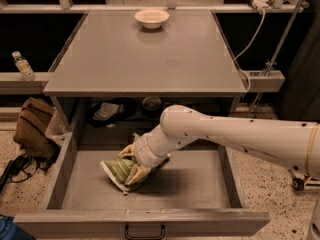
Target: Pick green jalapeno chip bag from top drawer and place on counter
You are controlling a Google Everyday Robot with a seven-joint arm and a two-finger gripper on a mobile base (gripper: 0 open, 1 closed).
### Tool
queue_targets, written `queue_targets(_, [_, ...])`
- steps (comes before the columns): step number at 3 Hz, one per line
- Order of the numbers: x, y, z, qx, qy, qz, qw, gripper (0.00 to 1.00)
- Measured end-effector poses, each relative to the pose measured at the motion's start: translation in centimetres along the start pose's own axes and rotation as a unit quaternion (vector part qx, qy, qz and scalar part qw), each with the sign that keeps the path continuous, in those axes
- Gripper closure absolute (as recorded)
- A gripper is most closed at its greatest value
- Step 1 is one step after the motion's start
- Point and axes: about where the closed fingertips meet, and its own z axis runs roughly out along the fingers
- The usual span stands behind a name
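The top drawer [190,186] stands pulled open below the counter [145,59], its black handle [144,232] at the front. The green jalapeno chip bag [113,168] lies left of centre in the drawer, crinkled and tilted. My gripper [130,165] reaches down into the drawer from the right on a white arm. Its yellowish fingers [138,174] sit on either side of the bag's right end and are closing on it. The bag's right part is hidden behind the gripper.
A white bowl [152,17] stands at the counter's far edge. Dark objects [107,111] lie on the shelf behind the drawer. A brown bag [34,128] and a water bottle [23,65] are at the left. A white cable [250,39] hangs at the right.
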Motion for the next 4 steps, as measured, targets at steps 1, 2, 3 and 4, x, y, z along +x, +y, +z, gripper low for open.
queue_targets(1, [-1.4, -0.6, -4.2, 0.032, 0.011, -0.013, 0.9993, 0.88])
queue_targets(2, [-5.2, -2.5, -12.5, 0.086, 0.036, -0.052, 0.9943, 1.0])
queue_targets(3, [-6.1, -2.8, -13.8, 0.094, 0.047, -0.062, 0.9926, 1.0])
queue_targets(4, [-6.0, -2.8, -13.7, 0.093, 0.046, -0.061, 0.9928, 1.0])
